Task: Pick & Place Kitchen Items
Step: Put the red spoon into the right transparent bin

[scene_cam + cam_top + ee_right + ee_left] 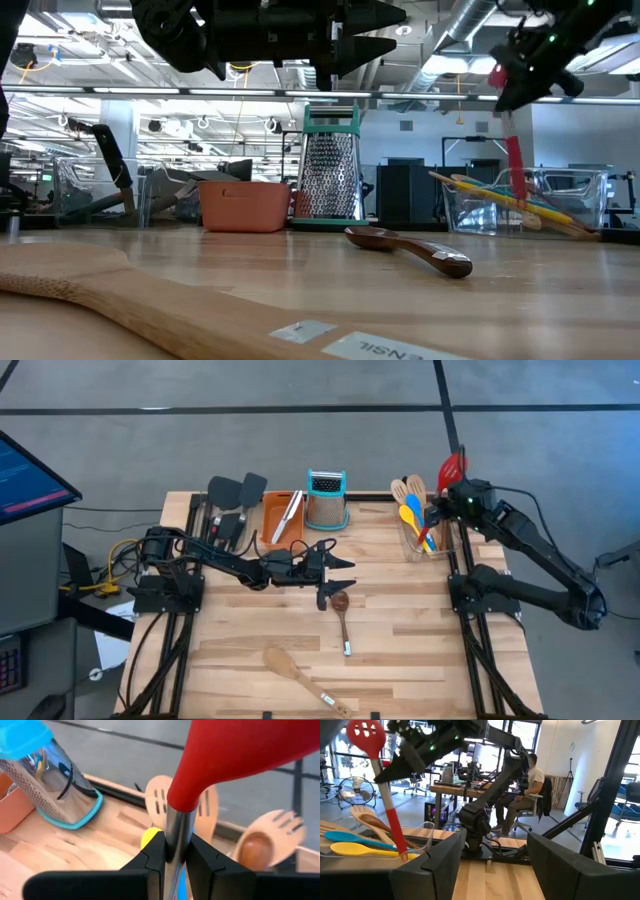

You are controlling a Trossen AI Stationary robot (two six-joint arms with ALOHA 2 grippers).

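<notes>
My right gripper (445, 500) is shut on a red slotted spoon (453, 465) over the clear bin (443, 546) at the table's far right. The bin holds wooden, yellow and blue utensils (412, 510). My left gripper (345, 565) is open and empty above the table's middle, clear of the wood. A dark brown spoon (342, 610) lies flat just near of it. A wooden spoon (290, 665) lies near the front edge. Black turners (235, 490) lie at the far left. My right gripper pinches the spoon's steel shaft (177, 827) between its two fingers, just below the red head (240, 750). The fingers lie across the shaft. The spoon stands nearly upright, head up, with its red handle end (397, 840) down inside the bin among the other utensils.
An orange tray (270, 520) holding a steel tool and a steel box grater with a teal top (327, 500) stand at the far middle. The right half of the table between the spoons and the bin is bare wood. A person sits at a desk beyond the table (532, 785).
</notes>
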